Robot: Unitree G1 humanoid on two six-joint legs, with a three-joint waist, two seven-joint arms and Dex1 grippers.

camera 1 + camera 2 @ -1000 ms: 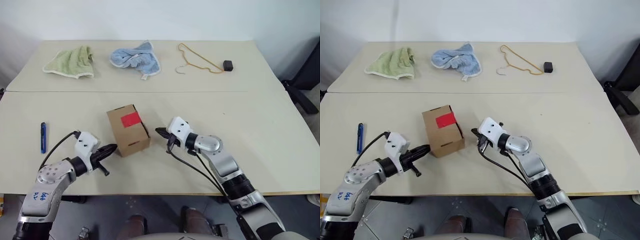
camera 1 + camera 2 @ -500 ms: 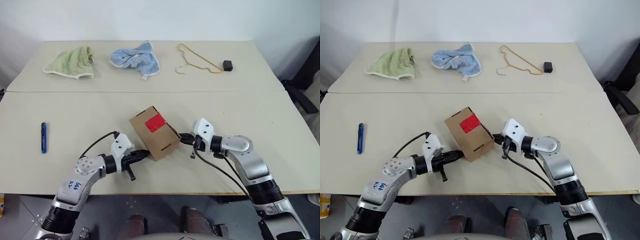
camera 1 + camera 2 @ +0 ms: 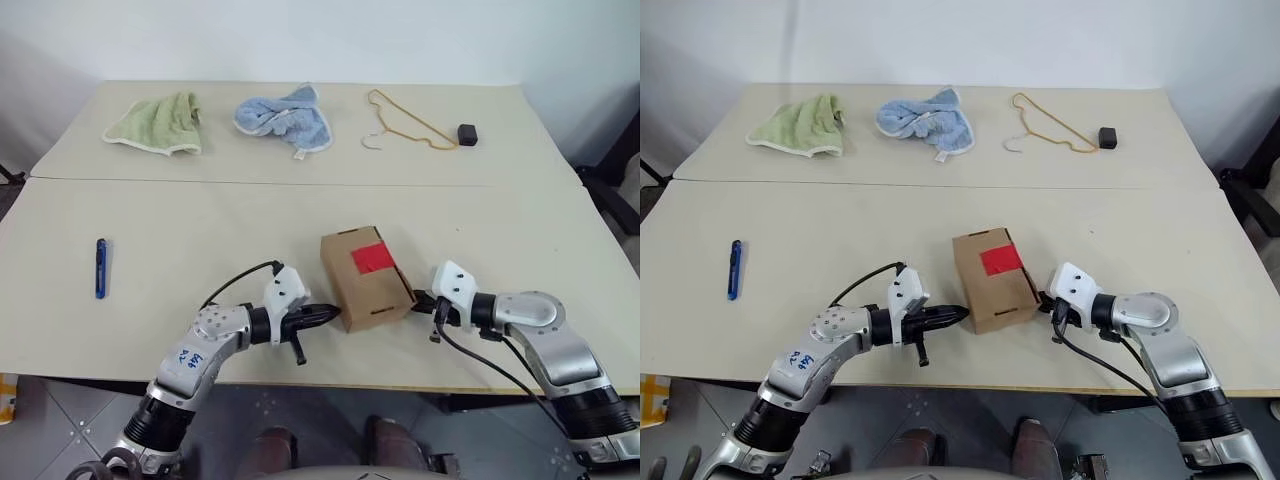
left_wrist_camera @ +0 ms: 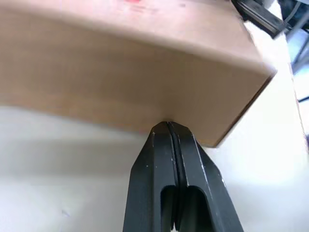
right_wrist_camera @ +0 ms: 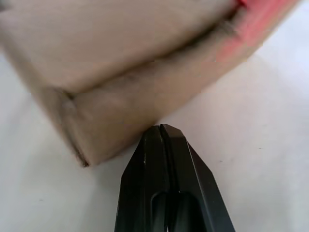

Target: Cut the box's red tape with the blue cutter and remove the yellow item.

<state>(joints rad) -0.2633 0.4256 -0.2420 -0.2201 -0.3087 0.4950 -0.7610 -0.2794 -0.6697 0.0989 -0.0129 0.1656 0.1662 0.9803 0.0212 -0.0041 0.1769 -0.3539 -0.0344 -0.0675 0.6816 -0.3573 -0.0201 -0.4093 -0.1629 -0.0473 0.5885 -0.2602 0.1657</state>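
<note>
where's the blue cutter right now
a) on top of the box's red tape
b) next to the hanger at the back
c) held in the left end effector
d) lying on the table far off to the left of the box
d: the blue cutter lies alone on the table, well to the left of the box, while the shut left end effector presses its tips against the box's side with nothing in them.

- I see two pale beige tables (image 3: 200, 215) pushed together, a seam running across between them.
- On the near table, a brown cardboard box (image 3: 366, 279) with a red tape (image 3: 371, 258) patch on top.
- Far to its left on that table lies a blue cutter (image 3: 100, 267).
- On the far table, left to right: a green cloth (image 3: 157, 122), a blue cloth (image 3: 285, 116), a thin tan hanger (image 3: 405, 122), a small black block (image 3: 467, 134).
</note>
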